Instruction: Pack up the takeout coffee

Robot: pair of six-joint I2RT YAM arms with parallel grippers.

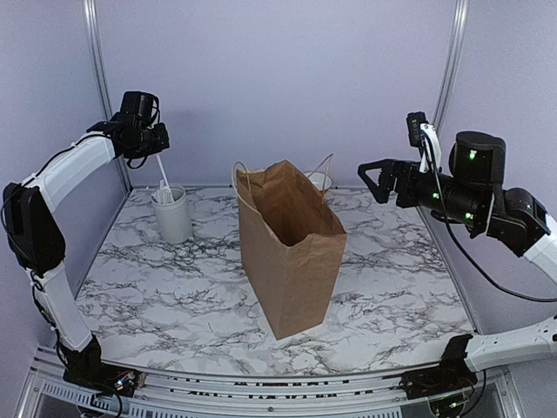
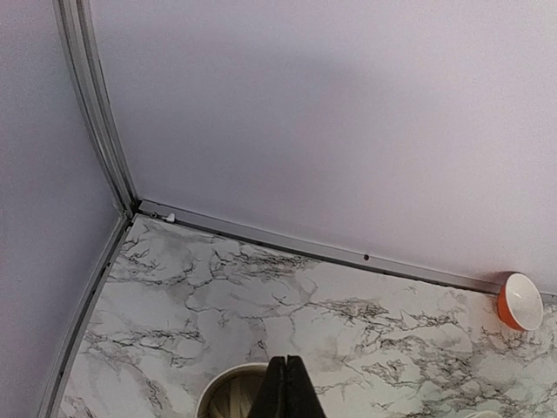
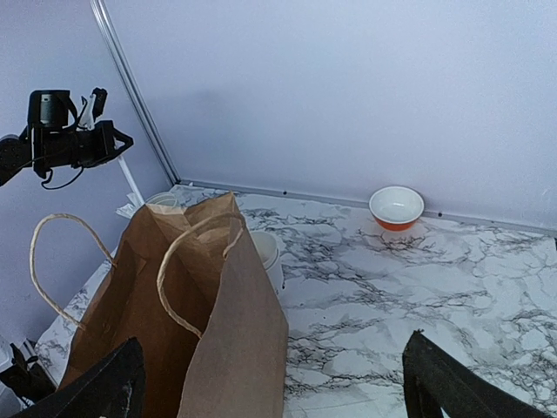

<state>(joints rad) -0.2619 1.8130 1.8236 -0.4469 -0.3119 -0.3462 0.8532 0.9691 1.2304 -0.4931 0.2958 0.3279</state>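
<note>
Left tool (image 2: 287, 376) is pinched fully shut, up in the air. Straight below its tips sits the white utensil holder (image 1: 172, 218), and a thin white stick (image 1: 162, 174) pokes up out of it to between the tool's tips. The stick is pinched there, though the wrist view hides that spot behind the fingers.

Right tool (image 1: 372, 181) is spread wide with nothing between its fingers, hovering off the bench (image 1: 174, 296). The brown paper bag (image 1: 291, 252) stands upright with its mouth open, to that tool's left and lower down, near it but not touching. In the right wrist view both rope handles stick up from the rim. Just past the bag, ahead of the right tool, there's an open-topped plain white cup (image 3: 266, 254). It's touching the bag's far side or just beside it, hard to say. Further ahead, by the back wall, an orange bowl (image 3: 396, 209) with a white inside sits upright.

The takeout coffee itself: can't tell where it is. None of the views shows it, and the bottom of the bag is out of sight.
</note>
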